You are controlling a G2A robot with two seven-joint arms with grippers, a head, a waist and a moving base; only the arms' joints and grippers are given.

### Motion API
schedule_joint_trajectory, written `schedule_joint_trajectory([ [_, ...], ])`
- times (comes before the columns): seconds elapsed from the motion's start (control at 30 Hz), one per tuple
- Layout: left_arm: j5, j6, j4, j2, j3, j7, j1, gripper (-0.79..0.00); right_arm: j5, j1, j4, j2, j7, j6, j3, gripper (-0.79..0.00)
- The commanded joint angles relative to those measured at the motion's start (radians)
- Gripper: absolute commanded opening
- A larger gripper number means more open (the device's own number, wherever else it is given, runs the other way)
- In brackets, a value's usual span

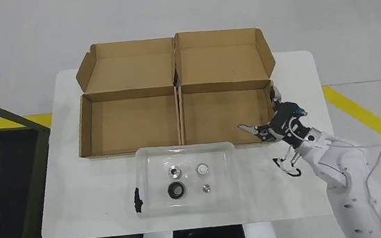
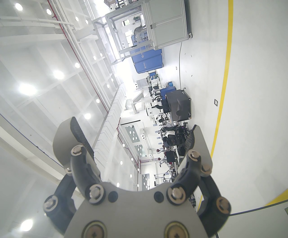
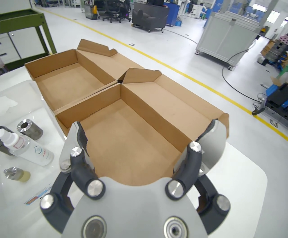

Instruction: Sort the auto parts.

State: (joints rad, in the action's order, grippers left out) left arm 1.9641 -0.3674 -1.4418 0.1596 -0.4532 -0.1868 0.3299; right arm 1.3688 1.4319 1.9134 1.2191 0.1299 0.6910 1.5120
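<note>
On the white tabletop (image 1: 302, 184), in front of two open cardboard boxes (image 1: 132, 125), the clear tray (image 1: 225, 178) held seemingly three auto parts (image 1: 177, 189) and a spray bottle, just left of the right hand (image 1: 260, 113), which hung released and empty over the right box's near corner.

I log a pale grey glossy floor (image 1: 14, 39). Yellow line (image 1: 365, 114) at right of top view, green rack (image 1: 1, 113) at left edge. Round ceiling lights (image 2: 27, 88) overhead; grey enclosure (image 3: 227, 38) beyond.
</note>
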Motion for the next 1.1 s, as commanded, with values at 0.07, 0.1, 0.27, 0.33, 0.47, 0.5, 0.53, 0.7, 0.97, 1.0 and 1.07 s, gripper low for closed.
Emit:
schedule_joint_trajectory([
  [0.07, 0.000, 0.000, 0.000, 0.000, 0.000, 0.000, 0.000, 0.000, 0.008, -0.037, 0.004, -0.001, 0.029, 0.048, -0.068, 0.000],
  [0.1, 0.000, 0.000, 0.000, 0.000, 0.000, 0.000, 0.000, 0.000, 0.015, -0.045, 0.010, -0.001, 0.042, 0.063, -0.084, 0.000],
  [0.27, 0.000, 0.000, 0.000, 0.000, 0.000, 0.000, 0.000, 0.000, -0.003, -0.071, 0.031, -0.002, 0.082, 0.118, -0.153, 0.000],
  [0.33, 0.000, 0.000, 0.000, 0.000, 0.000, 0.000, 0.000, 0.000, -0.028, -0.077, 0.036, -0.003, 0.108, 0.137, -0.179, 0.000],
  [0.47, 0.000, 0.000, 0.000, 0.000, 0.000, 0.000, 0.000, 0.000, -0.048, -0.091, 0.052, -0.006, 0.186, 0.182, -0.225, 0.000],
  [0.5, 0.000, 0.000, 0.000, 0.000, 0.000, 0.000, 0.000, 0.000, -0.056, -0.093, 0.056, -0.007, 0.202, 0.188, -0.233, 0.000],
  [0.53, 0.000, 0.000, 0.000, 0.000, 0.000, 0.000, 0.000, 0.000, -0.062, -0.094, 0.062, -0.007, 0.217, 0.194, -0.243, 0.000],
  [0.7, 0.000, 0.000, 0.000, 0.000, 0.000, 0.000, 0.000, 0.000, -0.065, -0.096, 0.093, -0.013, 0.282, 0.229, -0.285, 0.000],
  [0.97, 0.000, 0.000, 0.000, 0.000, 0.000, 0.000, 0.000, 0.000, -0.040, -0.100, 0.108, -0.021, 0.358, 0.283, -0.369, 0.000],
  [1.0, 0.000, 0.000, 0.000, 0.000, 0.000, 0.000, 0.000, 0.000, -0.036, -0.104, 0.105, -0.022, 0.364, 0.292, -0.377, 0.000],
  [1.07, 0.000, 0.000, 0.000, 0.000, 0.000, 0.000, 0.000, 0.000, -0.037, -0.108, 0.094, -0.023, 0.371, 0.295, -0.390, 0.000],
])
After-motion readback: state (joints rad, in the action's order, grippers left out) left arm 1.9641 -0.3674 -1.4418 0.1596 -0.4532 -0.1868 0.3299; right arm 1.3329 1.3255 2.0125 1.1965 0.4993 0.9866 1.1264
